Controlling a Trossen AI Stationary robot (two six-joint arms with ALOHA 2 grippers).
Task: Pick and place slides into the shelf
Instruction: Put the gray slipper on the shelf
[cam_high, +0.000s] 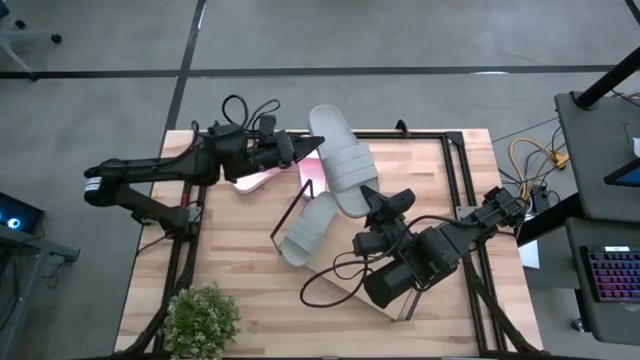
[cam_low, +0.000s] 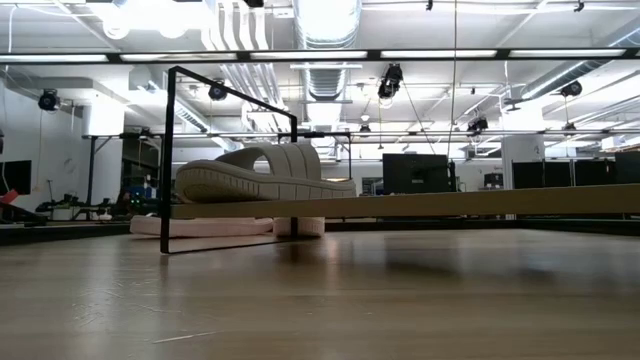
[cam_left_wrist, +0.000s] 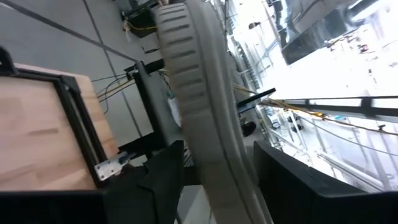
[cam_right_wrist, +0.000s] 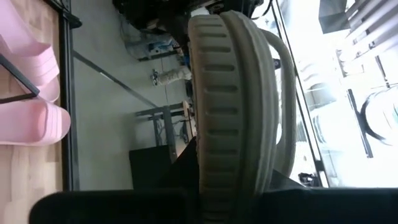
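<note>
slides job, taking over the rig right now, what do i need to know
Left gripper: part open at the side of the raised grey slide.
Right gripper: shut on one end of that same slide.
Second grey slide: lying on the shelf, near its wire frame.
Pink slides: on the table beside the shelf.
Done: one grey slide placed.
Left: the raised grey slide and both pink ones.

Pale grey slide (cam_high: 338, 160) with ribbed strap and grooved sole edge, second pale grey slide (cam_high: 306, 230), light pink slides (cam_right_wrist: 34, 87), light-wood shelf board (cam_low: 480, 203) with black wire frame (cam_low: 200, 150), light-wood tabletop (cam_high: 250, 290), green plant (cam_high: 200, 320), black arms.
</note>
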